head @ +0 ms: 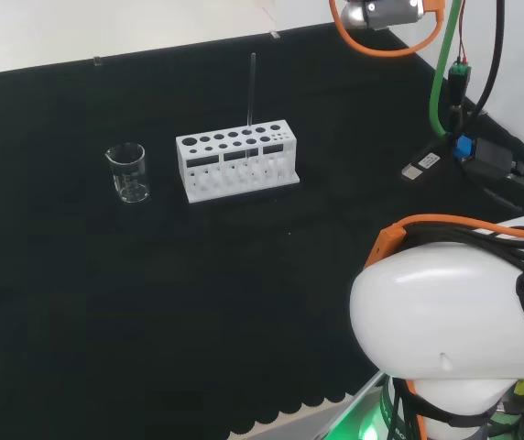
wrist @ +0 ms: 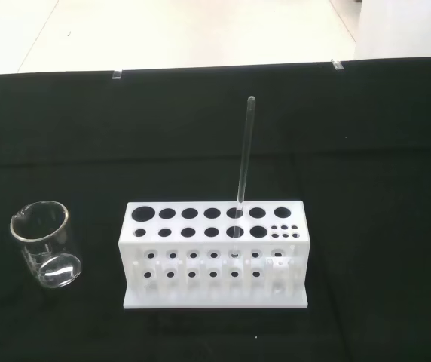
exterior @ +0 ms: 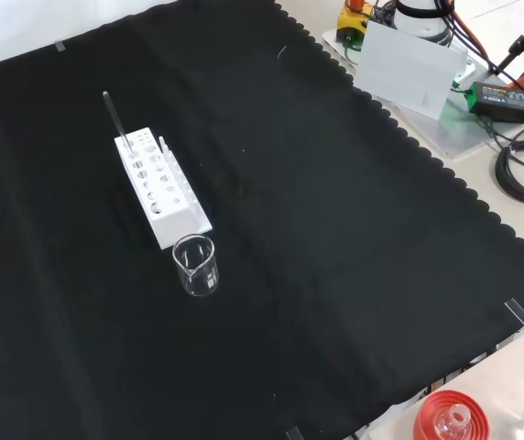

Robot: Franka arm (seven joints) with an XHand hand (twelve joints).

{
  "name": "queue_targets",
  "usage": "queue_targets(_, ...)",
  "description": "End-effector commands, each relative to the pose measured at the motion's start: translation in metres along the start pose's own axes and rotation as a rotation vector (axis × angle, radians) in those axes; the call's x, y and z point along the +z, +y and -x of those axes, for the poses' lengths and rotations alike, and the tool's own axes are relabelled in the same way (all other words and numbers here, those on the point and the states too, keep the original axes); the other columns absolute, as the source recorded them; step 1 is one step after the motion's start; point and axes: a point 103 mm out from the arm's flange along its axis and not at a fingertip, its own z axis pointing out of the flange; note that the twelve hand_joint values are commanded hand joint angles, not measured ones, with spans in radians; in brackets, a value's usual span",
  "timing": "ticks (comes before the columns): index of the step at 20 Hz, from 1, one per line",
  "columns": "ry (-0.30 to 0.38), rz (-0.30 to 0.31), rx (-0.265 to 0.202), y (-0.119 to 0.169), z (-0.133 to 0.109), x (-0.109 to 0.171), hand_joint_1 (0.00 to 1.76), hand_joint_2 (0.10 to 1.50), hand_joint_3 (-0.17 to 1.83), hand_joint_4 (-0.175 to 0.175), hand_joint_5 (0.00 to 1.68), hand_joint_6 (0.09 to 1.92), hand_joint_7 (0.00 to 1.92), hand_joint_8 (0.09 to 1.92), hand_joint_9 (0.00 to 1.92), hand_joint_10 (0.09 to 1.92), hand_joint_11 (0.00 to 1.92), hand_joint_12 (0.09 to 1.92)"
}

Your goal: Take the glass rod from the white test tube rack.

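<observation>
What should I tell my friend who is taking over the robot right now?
Hand: I can't see whether it is open or shut, and nothing is being held near the rack.
Rod: standing upright in a hole of the white rack, untouched.
Rack: on the black cloth, with a clear beaker beside it, apart from it.
Done: nothing yet.
Left: bring the hand to the rod, grip it and lift it straight up out of the rack.

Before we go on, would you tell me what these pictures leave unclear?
- Glass rod: its lower end sits inside the white test tube rack, so its depth is hidden in the wrist view.
- Beaker: clear glass; any liquid is too faint to tell.
- Red ribbed stand: cut by the front view's bottom edge.
</observation>
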Motion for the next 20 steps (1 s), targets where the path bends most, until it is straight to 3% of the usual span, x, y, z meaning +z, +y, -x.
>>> queue_targets(1,0.016,0.046,0.026,-0.058,-0.003,-0.035,0.63,0.67,0.48,-0.024,0.06,0.17,0.16,0.16,0.34,0.09,0.26,0.34)
queue_targets(2,0.018,0.045,0.030,-0.062,-0.002,-0.037,0.59,0.72,0.42,-0.010,0.03,0.09,0.08,0.09,0.20,0.09,0.13,0.28)
queue_targets(4,0.002,0.039,0.036,-0.061,-0.009,-0.037,0.56,0.76,0.34,-0.001,0.01,0.09,0.02,0.09,0.11,0.09,0.03,0.32)
queue_targets(10,0.031,0.041,0.016,-0.065,-0.002,-0.037,0.56,0.81,0.25,-0.001,0.02,0.09,0.04,0.09,0.09,0.09,0.00,0.54)
queue_targets(14,0.042,0.045,0.005,-0.068,0.000,-0.036,0.54,0.82,0.21,0.001,0.04,0.09,0.02,0.14,0.02,0.35,0.00,0.94)
queue_targets(19,0.061,0.057,0.016,-0.071,0.003,-0.040,0.53,0.83,0.19,0.011,0.05,0.09,0.01,0.26,0.00,0.48,0.00,1.05)
queue_targets(20,0.047,0.053,0.014,-0.068,-0.006,-0.039,0.53,0.83,0.18,0.012,0.06,0.09,0.00,0.28,0.00,0.49,0.00,1.06)
